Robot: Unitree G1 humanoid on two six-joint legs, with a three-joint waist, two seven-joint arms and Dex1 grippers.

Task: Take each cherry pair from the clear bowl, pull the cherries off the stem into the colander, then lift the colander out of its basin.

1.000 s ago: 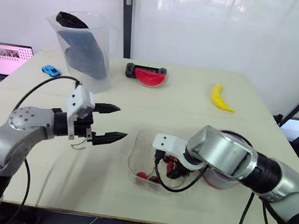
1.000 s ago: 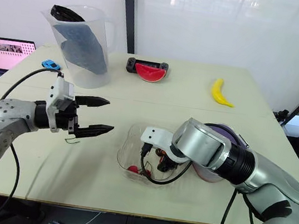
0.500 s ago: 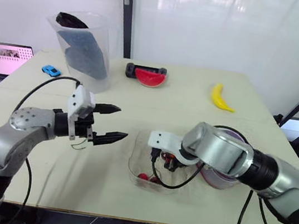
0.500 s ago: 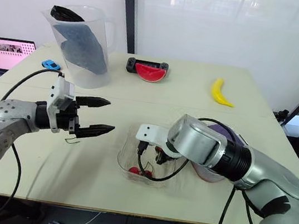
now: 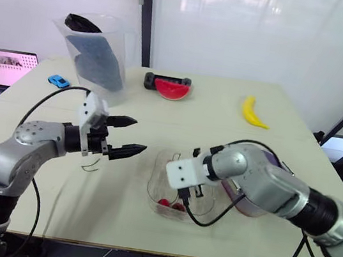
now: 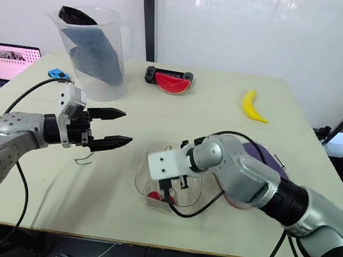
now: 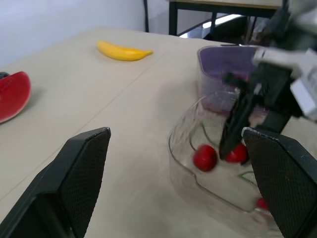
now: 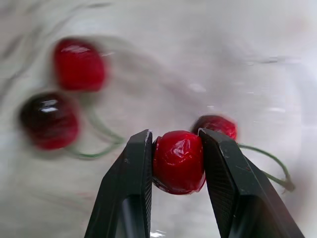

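The right gripper (image 8: 174, 135) is pinching a cherry (image 8: 178, 161) in the bowl (image 5: 153, 177), half hiding a second cherry (image 8: 218, 124); the left gripper (image 5: 139, 135) is hovering, fingers apart.

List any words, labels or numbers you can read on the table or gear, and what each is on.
No text here can be read.
Laptop screen: a row of small marks on pink, too small to read.
Clear jug: no print visible.
Clear bowl: no label visible.
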